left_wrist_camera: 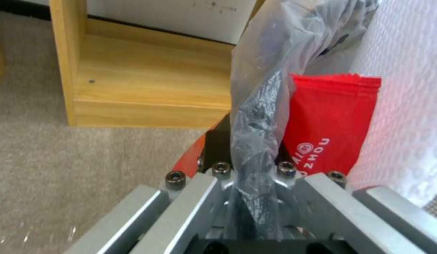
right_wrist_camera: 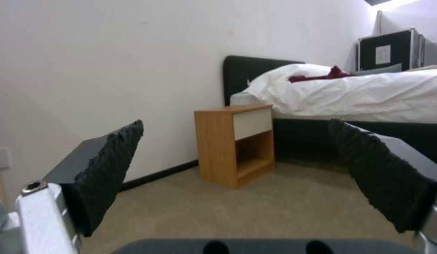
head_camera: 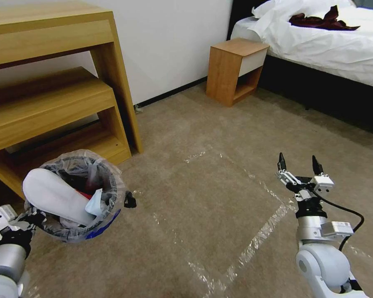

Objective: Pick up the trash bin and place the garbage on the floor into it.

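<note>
1. Hard to make out from my end: the left gripper [head_camera: 29,217] sits under the near rim of the trash bin [head_camera: 107,194], so its fingertips are mostly buried in the clear plastic liner [left_wrist_camera: 260,116].
2. From the left wrist cam, its jaws are pinched shut at the bin's rim with the liner bunched between them.
3. The bin's held up off the carpet [head_camera: 203,182], just in front of the wooden desk [head_camera: 49,78], red and blue outside.
4. Inside I count one white slipper [head_camera: 54,194], one red wrapper [left_wrist_camera: 331,123], plus one pale wad [head_camera: 95,203].
5. The right gripper [head_camera: 299,163] hangs over bare carpet, jaws wide, holding nothing.
</note>
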